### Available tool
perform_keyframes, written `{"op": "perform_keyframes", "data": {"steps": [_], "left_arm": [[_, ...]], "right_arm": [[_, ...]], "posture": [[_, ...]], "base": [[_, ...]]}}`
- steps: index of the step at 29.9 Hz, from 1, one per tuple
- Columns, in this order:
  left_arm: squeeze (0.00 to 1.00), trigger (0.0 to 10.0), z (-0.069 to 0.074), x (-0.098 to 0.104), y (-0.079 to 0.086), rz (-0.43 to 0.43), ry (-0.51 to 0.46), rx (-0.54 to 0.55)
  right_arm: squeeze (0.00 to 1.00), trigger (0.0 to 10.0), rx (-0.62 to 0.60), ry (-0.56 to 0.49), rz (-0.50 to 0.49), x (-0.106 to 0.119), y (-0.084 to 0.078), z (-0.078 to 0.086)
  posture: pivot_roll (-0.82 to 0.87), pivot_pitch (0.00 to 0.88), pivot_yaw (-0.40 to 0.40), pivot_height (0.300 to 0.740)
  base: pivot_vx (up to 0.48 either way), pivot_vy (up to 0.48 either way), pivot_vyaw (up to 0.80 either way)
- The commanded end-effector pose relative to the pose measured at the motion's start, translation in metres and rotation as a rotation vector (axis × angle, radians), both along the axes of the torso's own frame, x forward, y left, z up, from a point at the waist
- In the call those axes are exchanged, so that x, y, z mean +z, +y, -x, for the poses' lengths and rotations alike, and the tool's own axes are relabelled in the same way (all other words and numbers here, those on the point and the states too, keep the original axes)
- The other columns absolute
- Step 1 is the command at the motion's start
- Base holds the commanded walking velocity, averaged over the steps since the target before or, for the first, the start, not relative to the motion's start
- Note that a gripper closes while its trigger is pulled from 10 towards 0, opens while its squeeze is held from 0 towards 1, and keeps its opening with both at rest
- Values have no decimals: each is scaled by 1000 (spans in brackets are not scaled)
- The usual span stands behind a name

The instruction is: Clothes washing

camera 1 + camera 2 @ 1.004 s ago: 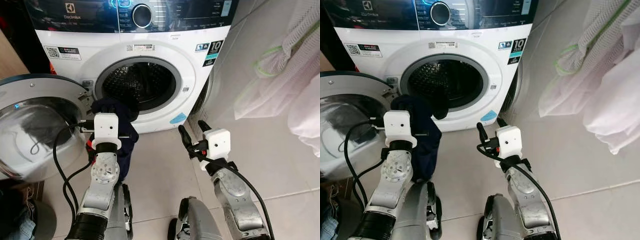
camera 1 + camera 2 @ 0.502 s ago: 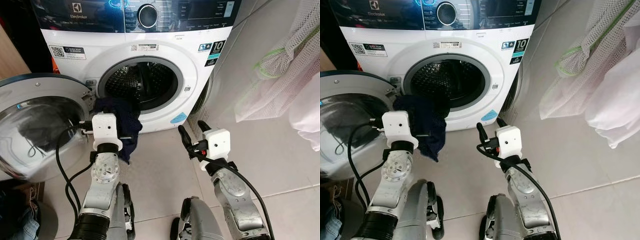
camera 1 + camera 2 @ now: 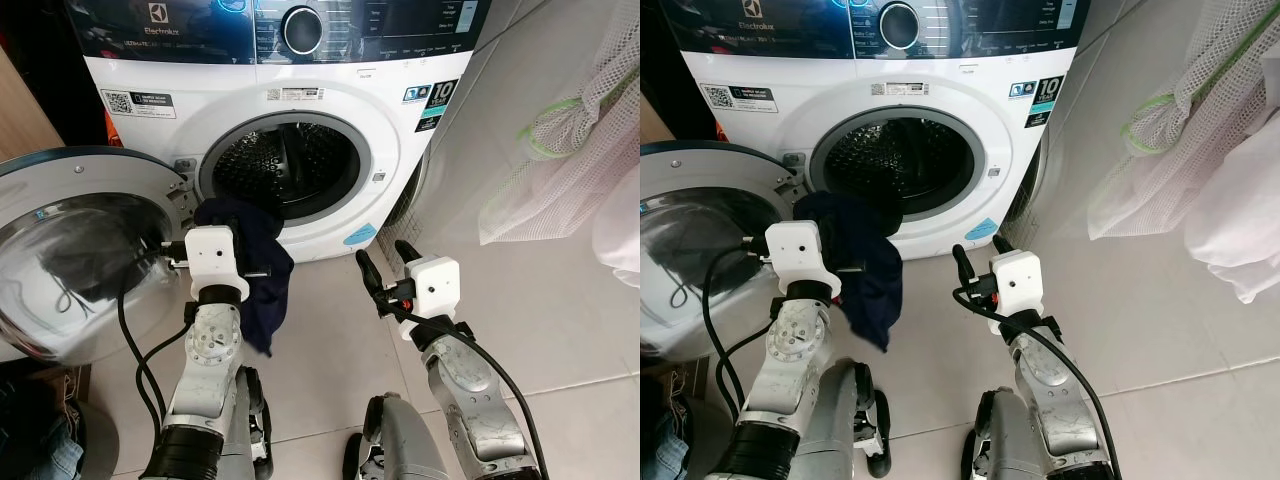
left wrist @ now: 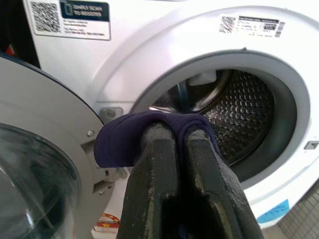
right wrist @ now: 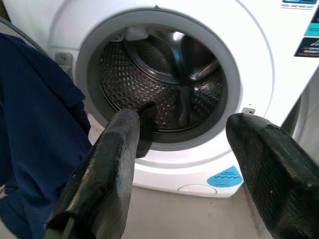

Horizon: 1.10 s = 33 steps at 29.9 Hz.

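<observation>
Fingers of our left gripper (image 4: 182, 149) pinch shut on a fold of the navy garment (image 3: 262, 262), which hangs limp just outside the open drum (image 3: 285, 170) of the washer (image 3: 330, 80), beside its swung-out door (image 3: 70, 250). Our right gripper (image 3: 383, 268) hovers in front of the washer with fingers spread wide, holding nothing. We judge the cloth soft, light and floppy; its trailing tail could snag on the drum's rim. A grip near the bunched top suits it, and the loose lower end may want a second hold from our right gripper.
</observation>
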<state>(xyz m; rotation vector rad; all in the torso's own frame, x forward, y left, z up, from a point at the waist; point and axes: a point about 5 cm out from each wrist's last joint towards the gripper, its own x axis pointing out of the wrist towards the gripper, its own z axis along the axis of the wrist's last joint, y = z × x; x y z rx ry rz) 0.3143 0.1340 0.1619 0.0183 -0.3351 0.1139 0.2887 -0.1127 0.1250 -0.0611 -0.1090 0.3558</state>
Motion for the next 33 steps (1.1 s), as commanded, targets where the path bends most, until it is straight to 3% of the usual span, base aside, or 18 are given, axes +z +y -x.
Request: {"op": "perform_keyframes", "data": {"steps": [1,15,23,27,33], "left_arm": [[0,10000,1,1,-4,14,-7,-22],[0,10000,0,1,-5,12,1,-41],[0,10000,-1,-3,-9,2,36,-70],[0,10000,0,-2,-12,5,25,-86],[0,10000,-3,-4,-10,-49,66,-74]], "right_arm": [[0,10000,7,12,1,-2,0,2],[0,10000,-3,16,-2,-3,0,1],[0,10000,3,17,-17,-3,1,1],[0,10000,0,19,-12,-3,1,1],[0,10000,-3,19,-14,-3,0,1]], "posture": [[94,276,-108,612],[98,274,-103,603],[98,274,-99,561],[96,273,-99,561],[97,279,-95,561]], "base": [[0,0,0],[0,0,0],[0,0,0],[0,0,0],[0,0,0]]}}
